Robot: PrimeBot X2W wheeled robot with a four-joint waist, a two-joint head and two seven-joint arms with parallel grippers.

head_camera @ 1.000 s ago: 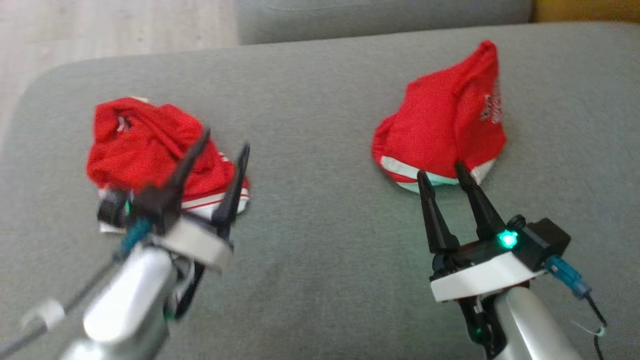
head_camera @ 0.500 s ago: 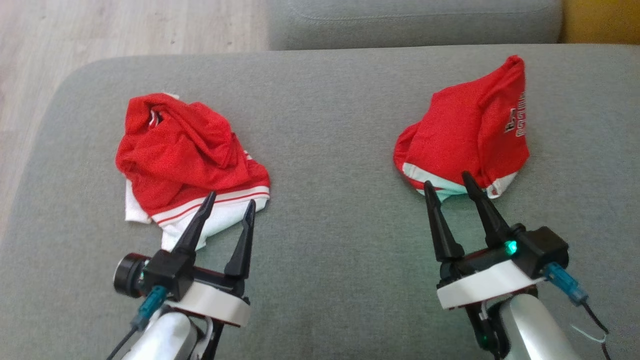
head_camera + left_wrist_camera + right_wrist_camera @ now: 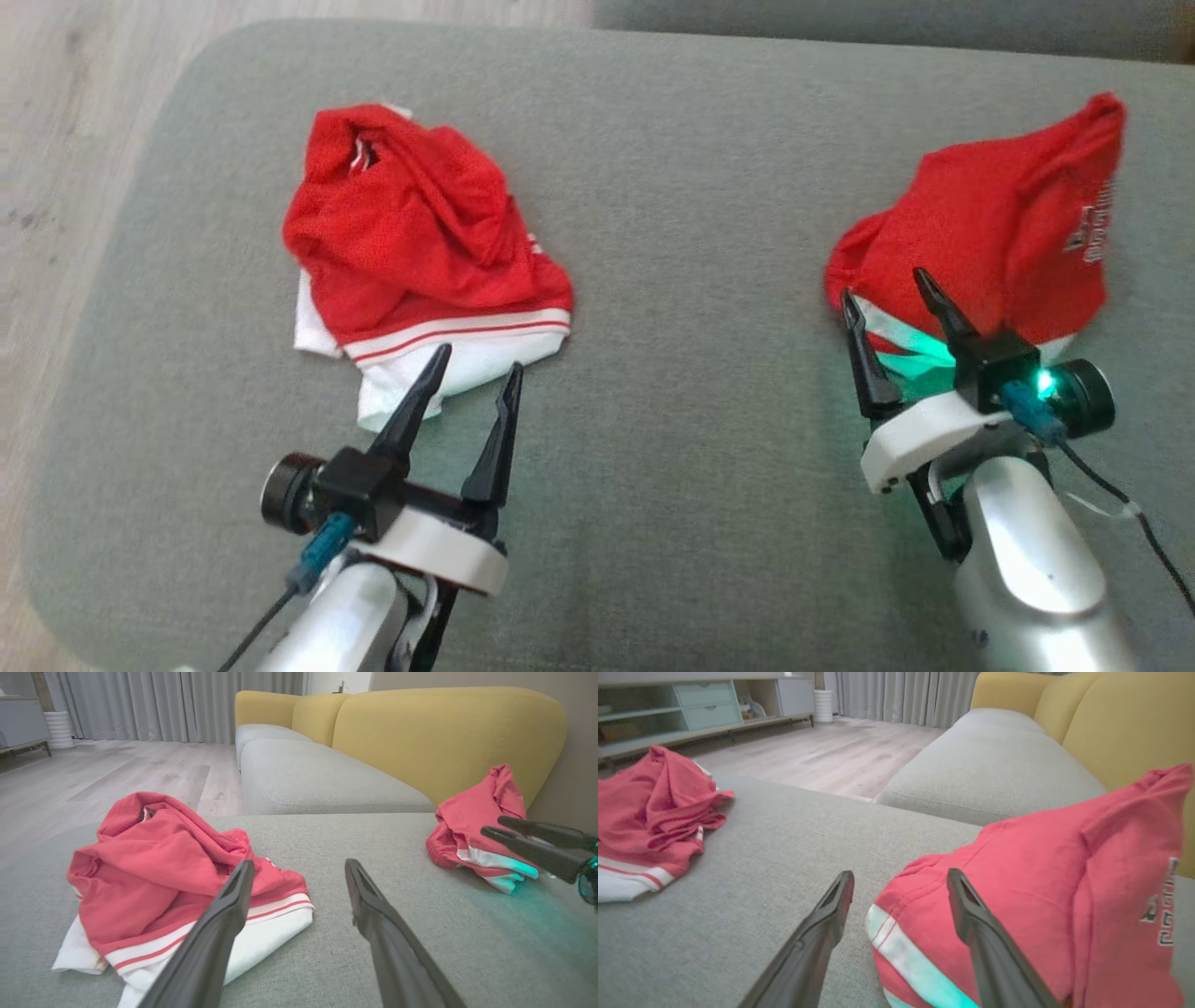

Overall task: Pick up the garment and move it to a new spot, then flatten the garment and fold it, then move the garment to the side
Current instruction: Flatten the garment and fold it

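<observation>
**Two red garments on a grey seat: pick-up not yet made**

Left jaws: spread wide and empty. The tips sit low at the white hem of the left garment (image 3: 420, 233); whether they touch it is unclear.

Right jaws: spread wide and empty. The tips stand astride the striped hem of the right garment (image 3: 999, 233), with cloth between them that is not pinched.

Progress, as judged: the first step is only opening. Neither piece is lifted, so moving, flattening, folding and setting aside all remain. Which piece goes first cannot be told, though the right jaws look nearer a grip.

Left garment: red, with a white band carrying thin red stripes. It is crumpled in a loose heap toward the left end of the grey seat cushion (image 3: 691, 280).

Right garment: red, with a white stripe at the hem and pale lettering on one side. It is bunched into a peaked mound toward the right end, well apart from the other.

Handling, as judged: limp cloth, likely to drape when raised by a hem.

Beyond: yellow backrest (image 3: 444, 732) and wooden floor (image 3: 75, 140).
</observation>
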